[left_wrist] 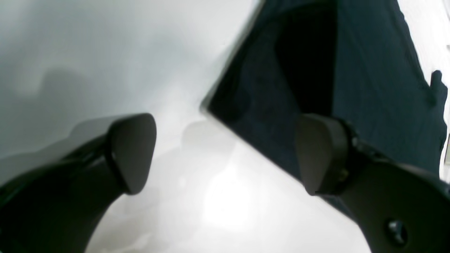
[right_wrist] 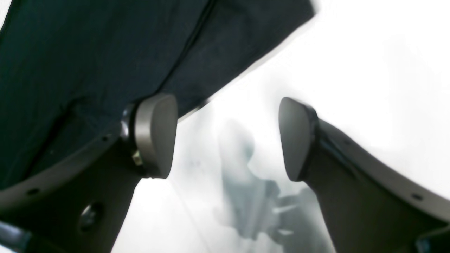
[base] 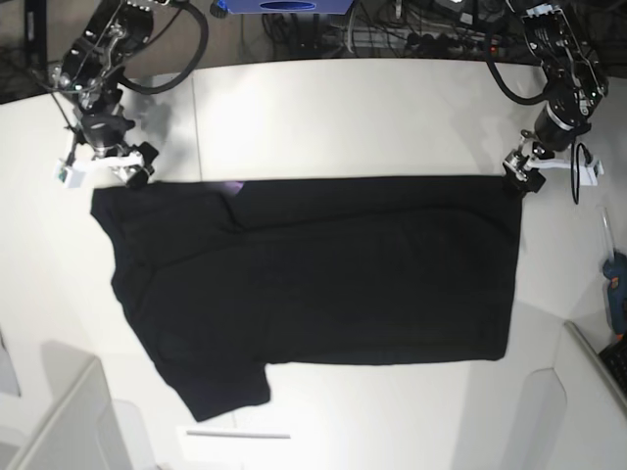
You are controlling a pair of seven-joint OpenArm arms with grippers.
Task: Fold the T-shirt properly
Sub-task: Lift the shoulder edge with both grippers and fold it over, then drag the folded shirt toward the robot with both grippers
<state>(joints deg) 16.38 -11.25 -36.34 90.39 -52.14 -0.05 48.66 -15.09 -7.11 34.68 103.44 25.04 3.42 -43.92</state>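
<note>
One T-shirt (base: 313,279) is lying flat mid-tabletop (base: 343,117). Both the left end effector (left_wrist: 225,154) and right end effector (right_wrist: 226,137) are gaping wide, gripping nothing.

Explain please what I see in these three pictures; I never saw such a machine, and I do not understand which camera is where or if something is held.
This is a robot with two arms working at a white table. The base picture looks down from above. A black T-shirt lies flat there, folded so that its far edge is straight, with a small bit of purple showing at that edge.

The other two pictures come from cameras mounted on the wrists, looking past each arm's own two fingers. The left gripper is at the right in the overhead picture; the right gripper is at the left. Each stands at a far corner of the shirt.

Both grippers are open. Between the fingers you see table and, at the left gripper, a corner of the shirt, but nothing is held; the cloth lies on the table.
</note>
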